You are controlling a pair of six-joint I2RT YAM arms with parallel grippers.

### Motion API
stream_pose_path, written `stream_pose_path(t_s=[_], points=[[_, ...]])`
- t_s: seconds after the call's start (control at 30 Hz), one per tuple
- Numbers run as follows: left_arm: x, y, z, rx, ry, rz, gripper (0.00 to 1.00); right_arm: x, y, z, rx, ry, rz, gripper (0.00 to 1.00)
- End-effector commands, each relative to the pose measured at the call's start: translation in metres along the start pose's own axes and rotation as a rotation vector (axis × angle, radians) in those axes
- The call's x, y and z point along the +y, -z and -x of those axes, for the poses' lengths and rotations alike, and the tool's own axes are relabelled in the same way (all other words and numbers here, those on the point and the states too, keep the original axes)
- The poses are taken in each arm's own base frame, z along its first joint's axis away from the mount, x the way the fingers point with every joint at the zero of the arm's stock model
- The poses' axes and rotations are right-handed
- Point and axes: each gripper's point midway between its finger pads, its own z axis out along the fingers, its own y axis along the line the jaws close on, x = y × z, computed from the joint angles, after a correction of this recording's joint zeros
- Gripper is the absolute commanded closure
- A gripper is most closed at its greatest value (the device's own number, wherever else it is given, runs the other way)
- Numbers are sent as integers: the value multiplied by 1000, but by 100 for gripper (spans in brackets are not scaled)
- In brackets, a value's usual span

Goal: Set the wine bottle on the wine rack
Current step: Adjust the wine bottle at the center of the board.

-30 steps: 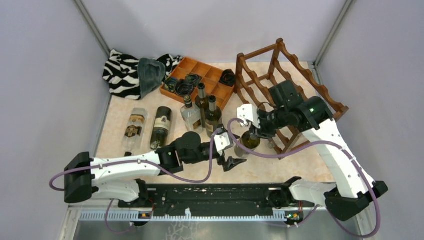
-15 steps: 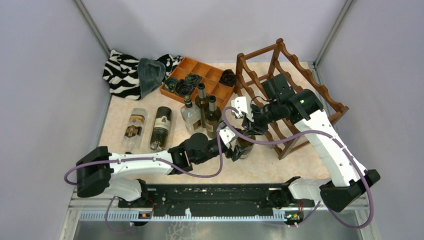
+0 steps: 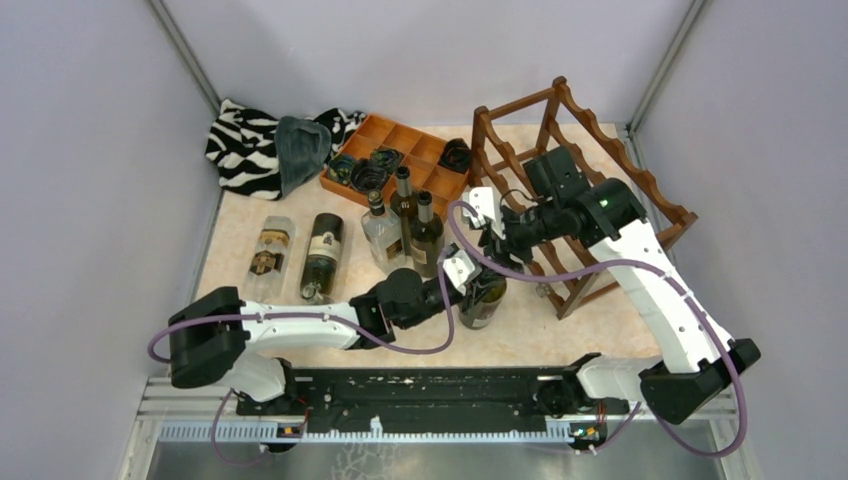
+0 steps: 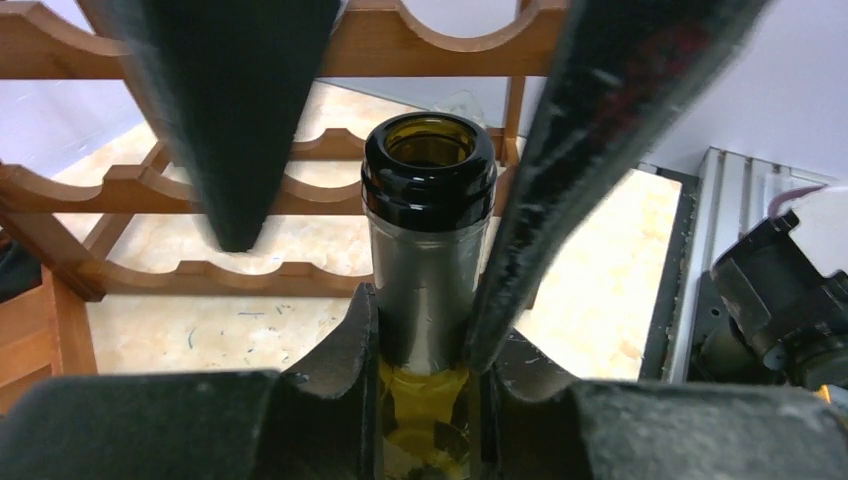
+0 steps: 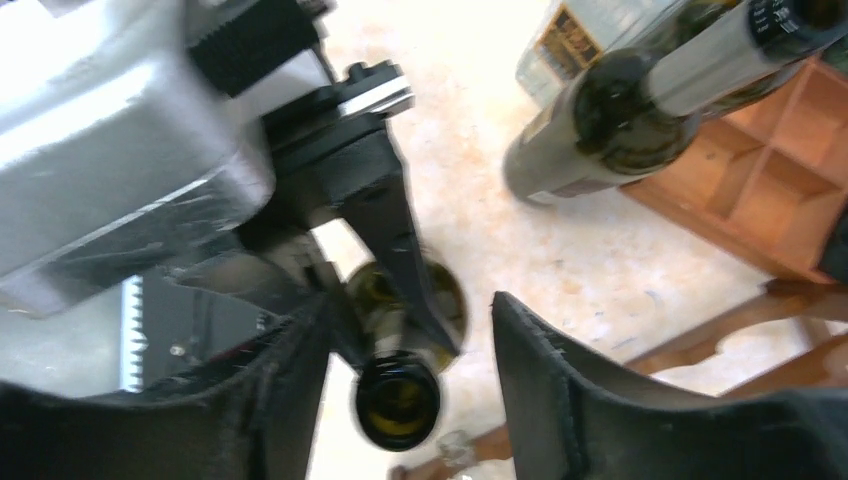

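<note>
Left arm (image 3: 300,322), jaws clamped on the neck of the wine bottle (image 4: 428,262), holds it just off the wine rack (image 3: 520,100), at the rack's 7 o'clock; right arm (image 3: 655,280) jaws stand open around the mouth.

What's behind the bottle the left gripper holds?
Wavy rails of the wine rack, plus table. The right gripper straddles the bottle mouth, its fingers covering parts of the rack.

Bright, even light; right wrist view blurred, perhaps from motion.
</note>
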Motion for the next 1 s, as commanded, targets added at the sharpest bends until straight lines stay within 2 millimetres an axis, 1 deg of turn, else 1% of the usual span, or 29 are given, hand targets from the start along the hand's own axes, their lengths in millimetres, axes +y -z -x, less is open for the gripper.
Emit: stream_pose_path(t_s=[0.0, 0.07, 0.13, 0.2, 0.27, 0.33, 0.4, 0.47, 0.53, 0.57, 0.6, 0.67, 0.77, 0.97], points=[[-4, -1, 8, -35, 20, -13, 91, 0, 8, 32, -111, 50, -11, 33], [-4, 2, 7, -31, 28, -14, 96, 1, 14, 38, -140, 42, -11, 24], [-4, 6, 6, -27, 38, -14, 98, 1, 24, 46, -177, 37, -16, 18], [-3, 11, 3, -18, 59, -9, 99, 0, 37, 56, -221, 39, -28, 16], [-2, 16, 3, -16, 91, -2, 100, 1, 47, 60, -257, 35, -40, 16], [-1, 21, 2, -15, 108, 2, 100, 2, 53, 60, -289, 30, -50, 16], [0, 26, 1, -13, 127, 8, 100, 5, 55, 57, -327, 21, -52, 15], [1, 32, 2, -18, 154, 16, 100, 6, 52, 50, -361, 12, -64, 15], [1, 37, 2, -22, 177, 16, 100, 4, 46, 37, -383, -19, -95, 13], [2, 39, 4, -29, 189, 16, 100, 1, 42, 31, -397, -7, -119, 11], [2, 41, 6, -35, 198, 18, 100, 4, 36, 23, -399, -9, -116, 10], [6, 46, 12, -55, 219, 35, 100, 10, 24, 7, -391, -12, -90, 10], [12, 52, 21, -82, 240, 66, 100, 17, 8, -11, -394, -13, -54, 10], [17, 60, 45, -145, 268, 81, 100, 21, -20, -34, -426, -47, 5, 9]])
